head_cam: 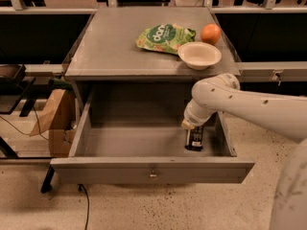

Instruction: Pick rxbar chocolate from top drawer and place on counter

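The top drawer [152, 170] is pulled open below the counter [115, 47]. The rxbar chocolate [195, 143], a small black bar, lies on the drawer floor at the right, near the front. My gripper [193, 132] reaches down into the drawer from the right and sits directly over the bar's far end, touching or nearly touching it. The white wrist hides the gripper's tip and part of the bar.
On the counter lie a green snack bag [164, 37], an orange [210, 33] and a white bowl [199, 55] near the right front edge. A brown paper bag [53, 116] stands left of the cabinet. A cable [85, 205] runs on the floor.
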`<state>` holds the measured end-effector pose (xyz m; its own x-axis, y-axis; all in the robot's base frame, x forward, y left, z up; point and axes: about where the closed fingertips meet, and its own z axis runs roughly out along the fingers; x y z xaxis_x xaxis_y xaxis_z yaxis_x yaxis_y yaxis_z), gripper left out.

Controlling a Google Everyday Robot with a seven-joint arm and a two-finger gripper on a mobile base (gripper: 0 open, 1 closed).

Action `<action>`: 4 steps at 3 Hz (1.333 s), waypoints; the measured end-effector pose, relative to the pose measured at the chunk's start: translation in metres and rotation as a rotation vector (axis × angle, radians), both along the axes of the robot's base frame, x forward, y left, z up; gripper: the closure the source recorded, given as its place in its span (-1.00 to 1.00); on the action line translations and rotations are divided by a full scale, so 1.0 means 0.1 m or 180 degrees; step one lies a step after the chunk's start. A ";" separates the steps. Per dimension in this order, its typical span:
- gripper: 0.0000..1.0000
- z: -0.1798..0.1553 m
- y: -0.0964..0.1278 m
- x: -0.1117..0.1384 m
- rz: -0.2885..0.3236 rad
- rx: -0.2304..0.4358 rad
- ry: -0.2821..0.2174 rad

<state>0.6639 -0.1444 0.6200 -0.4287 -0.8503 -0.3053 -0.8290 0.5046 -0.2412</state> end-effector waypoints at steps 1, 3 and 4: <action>0.25 0.21 -0.09 -0.09 -0.0021 0.0101 -0.0046; -0.70 0.28 -0.13 -0.23 0.0010 0.0141 0.0167; -1.00 0.24 -0.09 -0.27 0.0078 0.0150 0.0277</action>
<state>0.6368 -0.1533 0.6437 -0.4346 -0.8464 -0.3077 -0.8580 0.4930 -0.1443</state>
